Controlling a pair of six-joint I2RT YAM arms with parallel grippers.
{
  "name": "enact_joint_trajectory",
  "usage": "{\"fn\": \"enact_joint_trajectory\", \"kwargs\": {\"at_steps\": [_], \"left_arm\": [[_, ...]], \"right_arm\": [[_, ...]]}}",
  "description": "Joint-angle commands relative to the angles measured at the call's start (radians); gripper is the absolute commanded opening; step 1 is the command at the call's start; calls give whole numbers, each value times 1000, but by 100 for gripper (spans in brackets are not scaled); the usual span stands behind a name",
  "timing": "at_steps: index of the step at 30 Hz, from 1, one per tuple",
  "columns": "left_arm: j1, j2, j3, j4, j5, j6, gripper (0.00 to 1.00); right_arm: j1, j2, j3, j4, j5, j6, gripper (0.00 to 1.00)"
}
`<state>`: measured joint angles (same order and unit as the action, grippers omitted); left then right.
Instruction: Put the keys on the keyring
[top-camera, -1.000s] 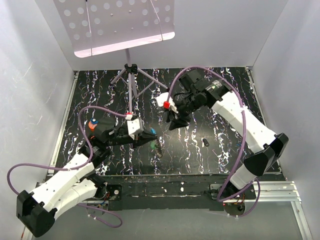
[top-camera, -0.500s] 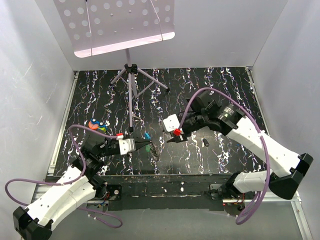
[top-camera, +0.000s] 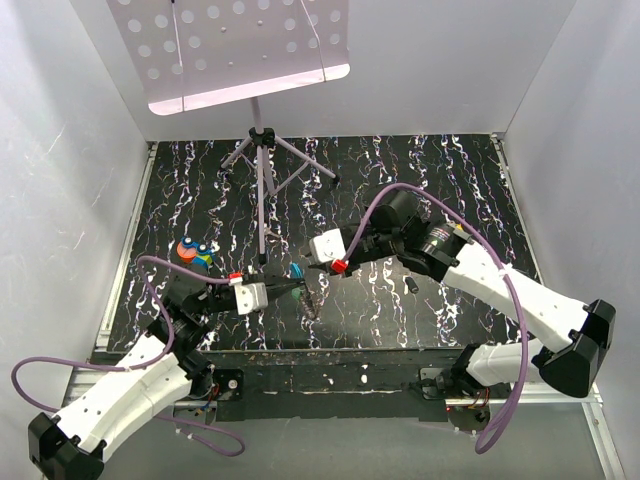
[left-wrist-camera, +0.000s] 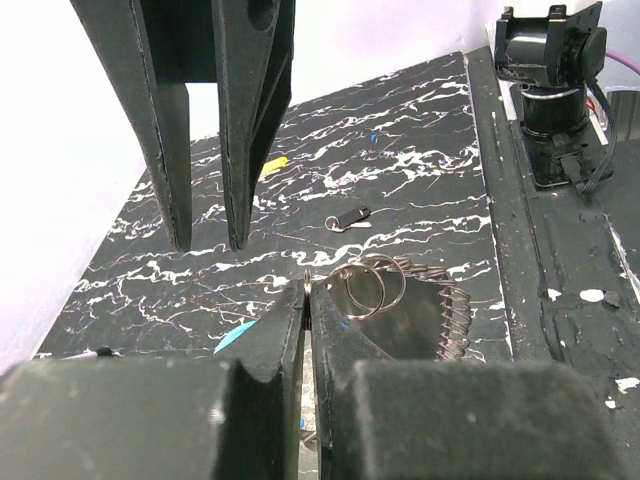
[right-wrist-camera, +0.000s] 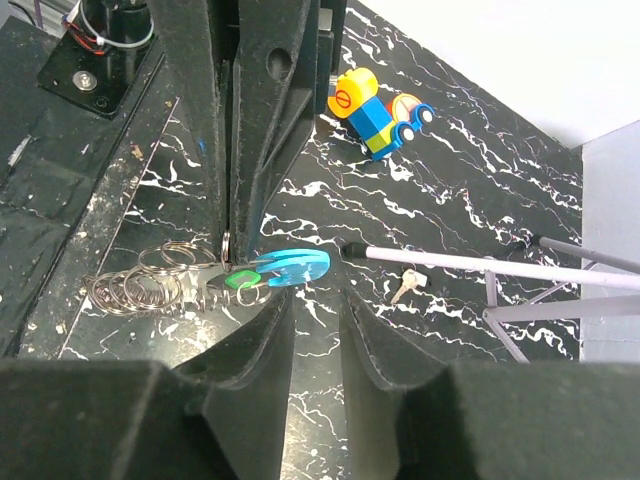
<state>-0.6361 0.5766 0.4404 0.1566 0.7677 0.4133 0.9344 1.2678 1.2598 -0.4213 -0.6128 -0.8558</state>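
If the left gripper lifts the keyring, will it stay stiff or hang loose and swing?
Probably loose: the keyring is several linked wire rings plus a blue tag, pinched by the left gripper apparently at one ring only. Thin wire suggests light; likely to swing.

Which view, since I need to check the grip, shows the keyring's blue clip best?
Right wrist: the blue clip appears close and nearly whole, beside the wire rings at the tip of the left end effector. Left wrist shows only a blue sliver; top external shows a small blue speck.

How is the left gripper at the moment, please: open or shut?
Shut: the left gripper is closed tightly on one ring of the keyring.
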Motion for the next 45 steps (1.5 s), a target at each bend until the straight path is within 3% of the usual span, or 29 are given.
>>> {"fn": "enact_joint_trajectory", "kwargs": {"at_steps": [1,16,45], "left_arm": [[15,-17,-25,121,8,-50,0],[70,6,-74,345,47,-232,0],[82,17,-85,403,73,-274,0]], "right_arm": [[4,-34,-20,67,-33,49,31],[4,-70,-77,99,-96,118,27],[4,-16,-50,157,-140,212,20]]}}
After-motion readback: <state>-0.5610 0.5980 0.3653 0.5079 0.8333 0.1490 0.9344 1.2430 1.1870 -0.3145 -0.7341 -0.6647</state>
